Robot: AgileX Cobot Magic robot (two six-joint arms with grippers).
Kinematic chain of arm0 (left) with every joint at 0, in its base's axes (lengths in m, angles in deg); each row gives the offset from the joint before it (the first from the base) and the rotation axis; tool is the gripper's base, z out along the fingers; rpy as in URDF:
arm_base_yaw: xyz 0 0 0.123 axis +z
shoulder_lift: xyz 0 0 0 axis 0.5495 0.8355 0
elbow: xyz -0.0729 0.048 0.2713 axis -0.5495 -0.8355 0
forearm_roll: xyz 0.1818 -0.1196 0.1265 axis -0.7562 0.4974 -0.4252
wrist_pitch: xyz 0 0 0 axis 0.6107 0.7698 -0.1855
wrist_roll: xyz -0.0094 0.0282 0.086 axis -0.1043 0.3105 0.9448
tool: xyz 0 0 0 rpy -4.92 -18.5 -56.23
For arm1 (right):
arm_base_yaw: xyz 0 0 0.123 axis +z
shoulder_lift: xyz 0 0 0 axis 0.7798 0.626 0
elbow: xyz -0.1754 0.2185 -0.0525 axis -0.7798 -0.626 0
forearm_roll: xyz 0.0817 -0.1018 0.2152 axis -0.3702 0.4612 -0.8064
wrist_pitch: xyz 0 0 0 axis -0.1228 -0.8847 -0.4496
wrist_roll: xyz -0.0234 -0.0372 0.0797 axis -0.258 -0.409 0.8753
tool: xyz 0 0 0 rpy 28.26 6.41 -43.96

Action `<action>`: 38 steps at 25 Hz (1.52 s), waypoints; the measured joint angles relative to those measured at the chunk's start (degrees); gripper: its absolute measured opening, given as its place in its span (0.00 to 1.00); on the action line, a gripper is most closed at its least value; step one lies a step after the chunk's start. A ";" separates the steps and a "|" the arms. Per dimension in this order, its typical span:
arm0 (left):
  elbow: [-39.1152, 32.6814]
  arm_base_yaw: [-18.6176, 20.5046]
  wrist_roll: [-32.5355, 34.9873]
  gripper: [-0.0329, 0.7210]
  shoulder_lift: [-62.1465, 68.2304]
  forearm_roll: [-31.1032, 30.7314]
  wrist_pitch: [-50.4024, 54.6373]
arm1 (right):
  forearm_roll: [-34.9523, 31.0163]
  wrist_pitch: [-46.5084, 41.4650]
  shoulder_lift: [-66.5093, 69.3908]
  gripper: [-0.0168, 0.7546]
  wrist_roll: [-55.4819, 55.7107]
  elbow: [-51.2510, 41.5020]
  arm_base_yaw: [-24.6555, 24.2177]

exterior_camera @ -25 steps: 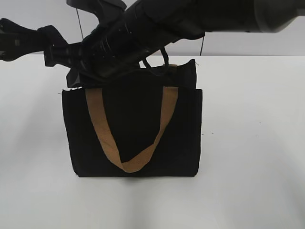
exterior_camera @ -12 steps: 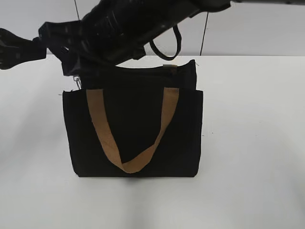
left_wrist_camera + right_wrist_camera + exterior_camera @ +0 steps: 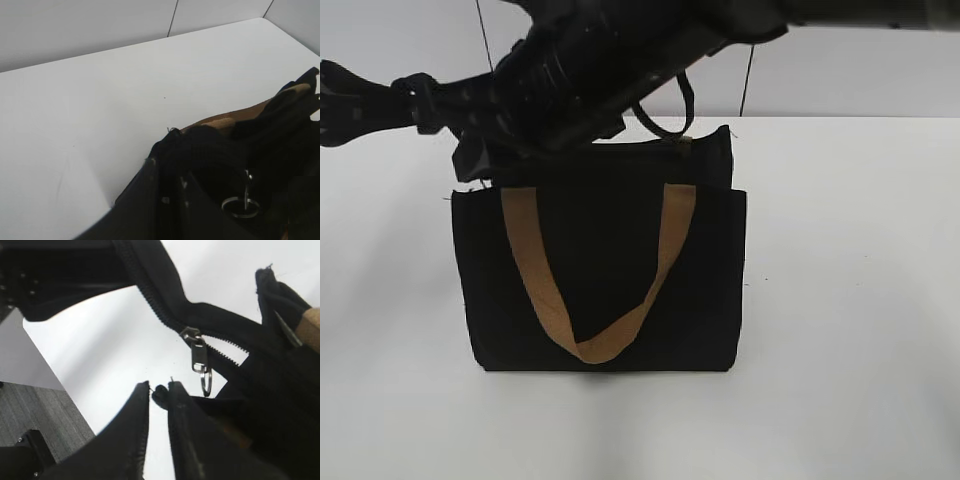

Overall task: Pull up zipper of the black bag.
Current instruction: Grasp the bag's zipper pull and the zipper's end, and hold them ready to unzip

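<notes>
Fabric construction governs handling: the black bag point(image 3: 600, 280) is a soft tote, likely light, standing at the centre of the exterior view on the white table point(image 3: 850, 300), with a tan handle point(image 3: 595, 300) hanging down its front panel. The cloth will probably buckle unless the top edge is braced while the slider is drawn.

In the right wrist view the zipper point(image 3: 165, 310) runs from the upper centre of the frame toward the right, its teeth partly separated. The silver pull tab point(image 3: 199, 356) hangs at centre with a small ring point(image 3: 206, 382) below it. The tab is thin, smooth metal and may slip; it should be pinched flat across its faces.

The right gripper point(image 3: 159, 390) sits at lower centre, fingertips nearly together, just below and left of the tab, holding nothing.

The left gripper point(image 3: 170, 175) appears at lower centre of the left wrist view, dark against dark cloth; whether it clamps the bag edge cannot be told.
</notes>
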 joint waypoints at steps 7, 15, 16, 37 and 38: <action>0.00 0.00 0.00 0.07 0.00 0.12 -1.15 | 2.45 2.51 2.51 0.30 1.35 0.00 0.00; 0.40 0.00 0.00 0.07 0.00 1.06 -2.52 | 3.51 5.33 4.81 0.28 4.48 0.18 0.00; 0.40 0.00 0.00 0.07 0.00 1.15 -2.59 | 3.51 5.61 5.01 0.25 4.53 0.18 0.00; 0.40 -0.06 4.46 0.07 0.00 12.56 -7.36 | 3.74 4.79 3.74 0.23 4.71 0.13 0.00; 0.40 -0.06 4.46 0.07 0.00 12.56 -7.41 | 3.74 4.54 3.74 0.29 4.71 0.13 0.00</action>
